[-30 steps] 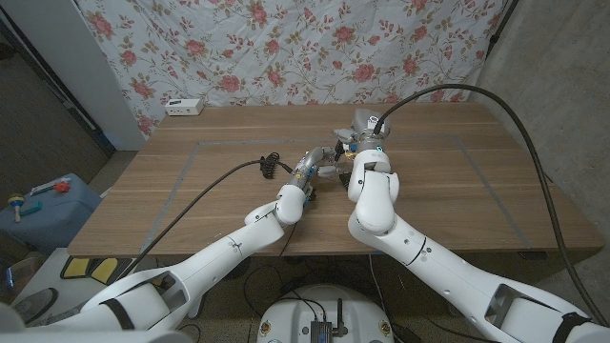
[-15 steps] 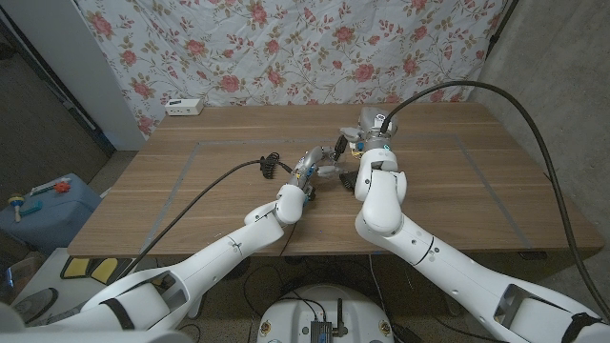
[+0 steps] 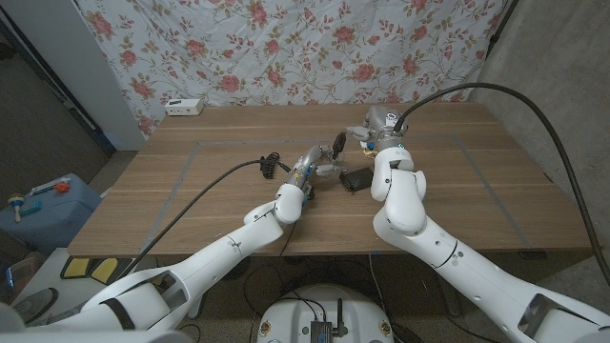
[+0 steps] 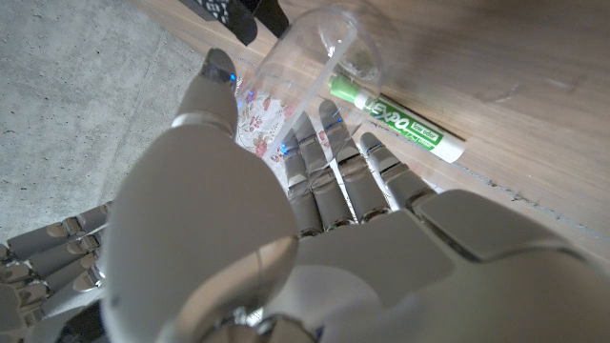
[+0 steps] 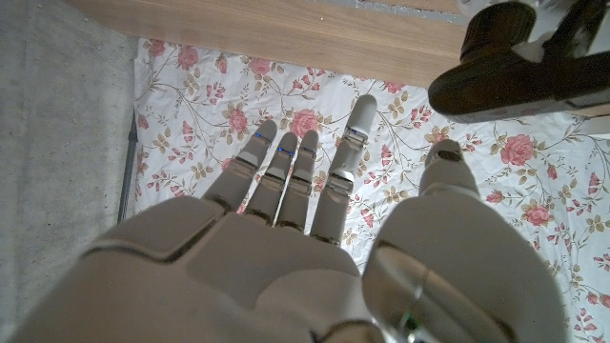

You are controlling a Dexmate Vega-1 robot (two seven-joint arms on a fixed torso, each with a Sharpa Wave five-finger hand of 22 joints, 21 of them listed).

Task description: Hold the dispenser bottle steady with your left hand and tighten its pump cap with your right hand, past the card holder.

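At the table's far left edge sits one white power strip [image 3: 184, 107], well apart from everything else. Toward the middle, the left hand [image 3: 324, 164] wraps its fingers [image 4: 335, 171] around one clear bottle [image 4: 303, 71]; the left wrist view shows the thumb on one side and the other fingers curled round the other. Just beside the bottle, one green marker [image 4: 398, 120] lies on the wood. To the right of the left hand, one dark card holder [image 3: 356, 178] lies on the table, close against the right forearm. Farther right and a little beyond, the right hand [image 3: 379, 124] is raised, its fingers [image 5: 286, 176] spread and holding nothing, apart from the bottle. The pump cap is probably between the two hands, but the head view is too small to tell.
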